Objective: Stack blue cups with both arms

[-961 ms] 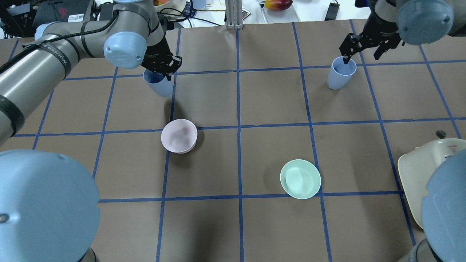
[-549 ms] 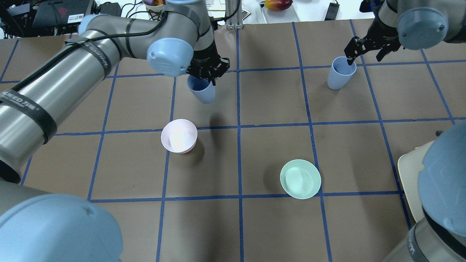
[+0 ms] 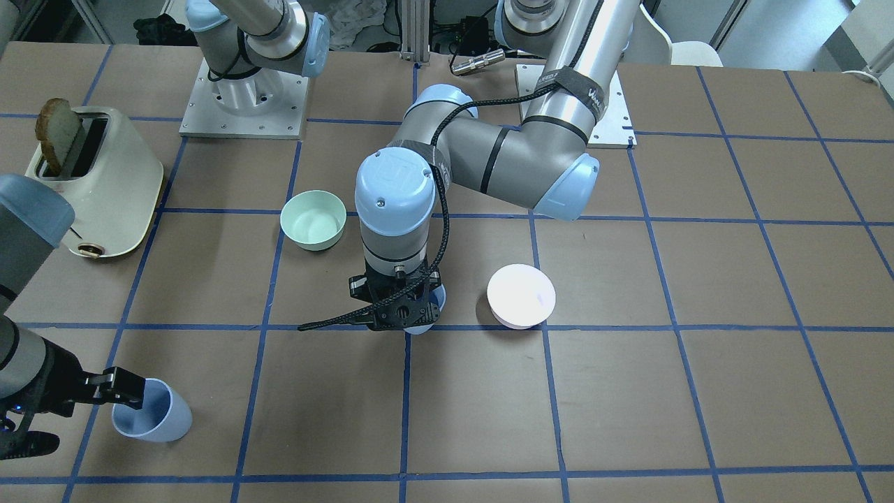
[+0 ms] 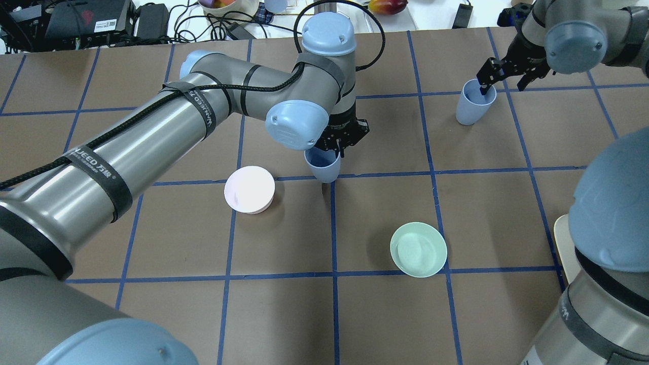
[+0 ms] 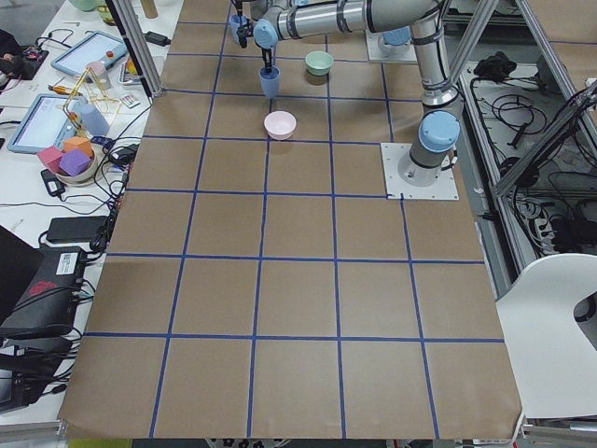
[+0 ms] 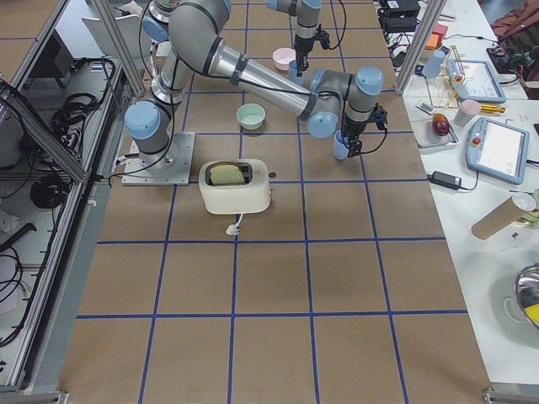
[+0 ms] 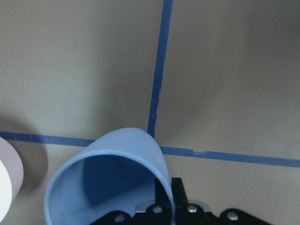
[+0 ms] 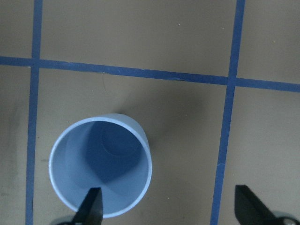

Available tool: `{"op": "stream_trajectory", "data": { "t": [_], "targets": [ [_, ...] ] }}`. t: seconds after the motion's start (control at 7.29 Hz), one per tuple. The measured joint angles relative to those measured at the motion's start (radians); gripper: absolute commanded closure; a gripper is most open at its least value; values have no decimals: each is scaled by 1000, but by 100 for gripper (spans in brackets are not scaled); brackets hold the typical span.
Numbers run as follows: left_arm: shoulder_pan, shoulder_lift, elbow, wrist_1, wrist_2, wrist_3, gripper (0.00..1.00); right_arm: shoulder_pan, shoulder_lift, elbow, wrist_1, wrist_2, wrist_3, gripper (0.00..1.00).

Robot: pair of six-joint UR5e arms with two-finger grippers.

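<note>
My left gripper (image 4: 340, 141) is shut on the rim of one pale blue cup (image 4: 323, 165) and holds it upright near the table's centre, at a tape crossing. I cannot tell whether it touches the table. It also shows in the left wrist view (image 7: 112, 173) and the front view (image 3: 433, 307). The second blue cup (image 4: 474, 105) stands at the far right. My right gripper (image 4: 503, 76) is open over it, with one finger (image 8: 91, 208) inside the rim (image 8: 101, 171) and the other (image 8: 251, 206) outside.
A pale pink bowl (image 4: 249, 189) sits just left of the held cup. A mint-green bowl (image 4: 418, 249) sits nearer the robot, right of centre. A cream toaster (image 3: 98, 181) with a slice of bread stands to the right of the mint-green bowl.
My left arm has carried its blue cup from the far left to the table's centre and lower. My right gripper has stayed open at the other cup.
</note>
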Motion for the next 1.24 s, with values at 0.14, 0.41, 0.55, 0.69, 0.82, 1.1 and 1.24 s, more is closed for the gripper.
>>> {"op": "stream_trajectory", "data": {
  "t": [0.14, 0.41, 0.55, 0.69, 0.82, 1.1, 1.24],
  "targets": [
    [-3, -7, 1, 25, -1, -18, 100, 0, 17, -4, -1, 16, 0, 44],
    [-5, -23, -2, 57, -1, -33, 1, 0, 36, -6, 1, 15, -8, 100],
    [-5, -27, -5, 55, 0, -31, 0, 0, 38, -6, 9, 9, -9, 100],
    [-5, -26, -5, 52, 2, -29, 0, 0, 37, -9, 28, -1, -9, 100],
    [-2, -12, 1, 33, 2, -28, 0, 0, 32, -12, 59, -13, -9, 100],
    [27, 77, 63, -124, 0, -12, 1, 0, -2, -43, 178, -18, -8, 100],
    [56, 135, 118, -260, 0, 28, 4, 3, -25, -76, 259, -13, -7, 100]
  ]
}}
